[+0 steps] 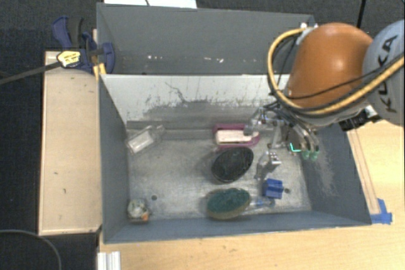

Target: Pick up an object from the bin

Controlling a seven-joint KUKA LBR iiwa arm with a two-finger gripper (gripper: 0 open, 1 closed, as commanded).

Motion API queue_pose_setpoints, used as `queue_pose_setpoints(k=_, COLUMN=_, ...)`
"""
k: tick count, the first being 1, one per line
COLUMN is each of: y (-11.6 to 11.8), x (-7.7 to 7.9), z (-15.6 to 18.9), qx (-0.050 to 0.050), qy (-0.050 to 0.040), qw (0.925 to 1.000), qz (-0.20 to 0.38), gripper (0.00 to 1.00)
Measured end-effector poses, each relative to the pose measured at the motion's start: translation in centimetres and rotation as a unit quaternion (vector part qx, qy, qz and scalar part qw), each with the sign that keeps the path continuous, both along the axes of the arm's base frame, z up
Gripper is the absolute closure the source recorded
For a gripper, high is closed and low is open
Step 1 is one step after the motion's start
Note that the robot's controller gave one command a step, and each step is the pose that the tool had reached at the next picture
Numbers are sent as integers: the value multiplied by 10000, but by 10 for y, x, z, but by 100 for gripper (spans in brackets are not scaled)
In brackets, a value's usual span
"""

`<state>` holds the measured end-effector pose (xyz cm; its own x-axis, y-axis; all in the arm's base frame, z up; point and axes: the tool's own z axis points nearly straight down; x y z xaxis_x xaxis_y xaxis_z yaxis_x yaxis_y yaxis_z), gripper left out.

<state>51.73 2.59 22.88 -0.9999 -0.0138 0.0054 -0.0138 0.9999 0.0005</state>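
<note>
- the grey metal bin (190, 41) is seen with its things lying loose and apart on the floor; no heap is formed.
- the arm's orange cover (329, 63) is hung over the bin's right side, and the gripper (267, 169) is lowered into the right part of the bin.
- whether the gripper is released or clenched cannot be told, and nothing can be made out in its grasp.
- the black oval object (232, 164) is found just beside the gripper, towards the middle of the floor.
- the dark green oval pad (228, 201) is laid near the front wall, just below the black one.
- the pink and white flat block (231, 135) is set close behind the black oval object.
- the clear plastic piece (140, 139) is left well apart, at the left rear.
- the small blue object (273, 188) is seen just in front of the gripper, on the floor.
- the small round item (138, 210) is kept in the front left corner.
- the task is judged as not yet done: the reach into the bin is made, but a grasp and a lift are left, most likely of the black oval or the blue object.
</note>
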Motion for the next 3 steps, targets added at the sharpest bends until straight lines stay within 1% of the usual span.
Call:
queue_pose_setpoints(k=1, y=15, x=14, z=-152, qx=4, qy=-25, qw=9949, qz=-1006, gripper=0)
queue_pose_setpoints(k=2, y=15, x=13, z=-150, qx=-1, qy=6, qw=9949, qz=-1009, gripper=100)
queue_pose_setpoints(k=3, y=15, x=39, z=-30, qx=0, qy=-73, qw=10000, qz=-18, gripper=100)
